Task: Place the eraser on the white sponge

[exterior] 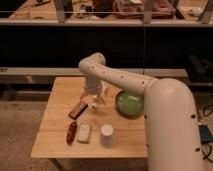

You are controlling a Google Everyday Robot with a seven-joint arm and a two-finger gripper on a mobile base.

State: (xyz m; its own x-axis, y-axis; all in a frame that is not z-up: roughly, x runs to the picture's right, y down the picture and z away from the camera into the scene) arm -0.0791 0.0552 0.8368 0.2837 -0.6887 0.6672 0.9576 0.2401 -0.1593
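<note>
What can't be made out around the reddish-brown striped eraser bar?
- Camera view: right rim of the round green bowl, right edge of the light wooden table, hidden by the white arm.
- Open gripper hangs beside the eraser; its height above the table, undecidable from one view.
- Top-shelf clutter: cut off by the upper edge.

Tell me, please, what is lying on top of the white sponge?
Nothing: the sponge is bare on top. The eraser lies apart on the table, farther back, and the open claw hangs beside it. The sponge's underside is hidden.
</note>
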